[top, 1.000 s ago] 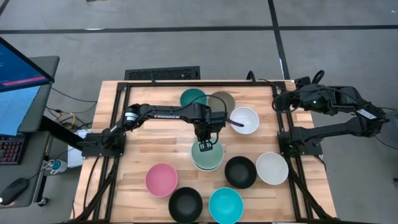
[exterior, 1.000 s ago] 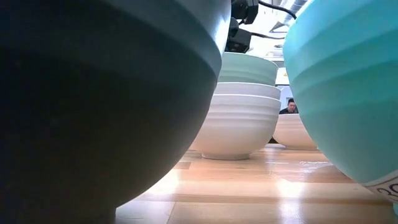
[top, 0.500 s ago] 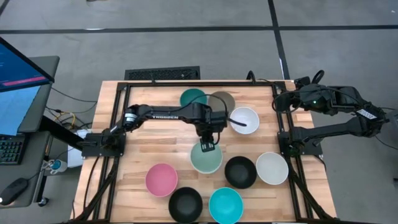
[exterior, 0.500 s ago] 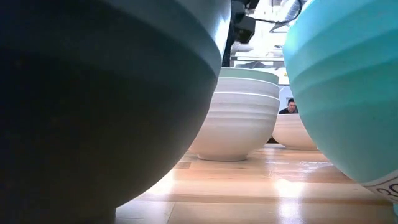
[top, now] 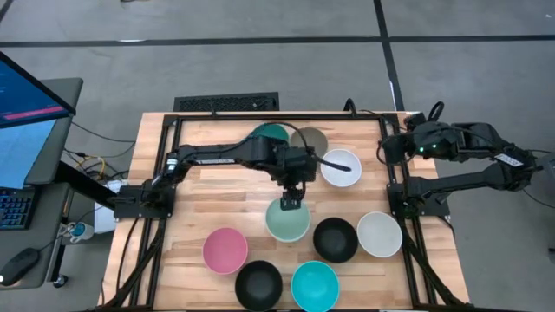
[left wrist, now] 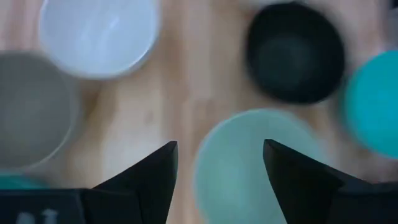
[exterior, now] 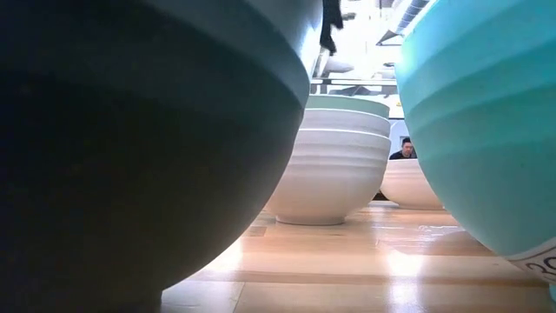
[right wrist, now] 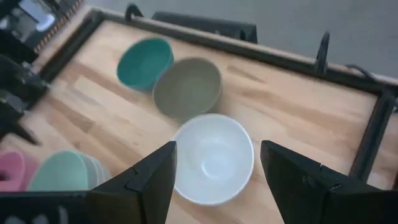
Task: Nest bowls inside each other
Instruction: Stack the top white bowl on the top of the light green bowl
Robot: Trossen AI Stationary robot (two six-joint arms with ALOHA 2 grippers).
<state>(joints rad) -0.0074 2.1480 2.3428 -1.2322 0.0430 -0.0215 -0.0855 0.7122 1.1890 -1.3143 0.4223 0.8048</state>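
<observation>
A sage green bowl point(top: 288, 222) sits nested in a stack of white bowls point(exterior: 334, 174) at mid-table. My left gripper point(top: 293, 199) hangs open above the green bowl's far rim point(left wrist: 249, 124) and touches nothing. My right gripper point(right wrist: 214, 180) stands open in the air at the table's far right, over the frame point(top: 388, 149); a single white bowl point(right wrist: 212, 158) lies below and ahead of it. Standing singly on the table are a teal bowl point(top: 269, 136), a taupe grey bowl point(top: 309, 139), a pink bowl point(top: 225, 250), two black bowls point(top: 336, 239) point(top: 258, 283), a cyan bowl point(top: 315, 286) and an off-white bowl point(top: 379, 234).
A dark metal frame point(top: 173, 121) runs round the wooden table. In the low view the near black bowl point(exterior: 130, 130) and the cyan bowl point(exterior: 478, 113) block most of the sight. A person shows in the room beyond point(exterior: 405, 149). Bare wood lies at the table's left point(top: 208, 195).
My left gripper has opened and let go of the sage green bowl, then risen with a small shift toward the far edge. The bowl has dropped from its raised place down into the white stack. My right arm has barely moved.
</observation>
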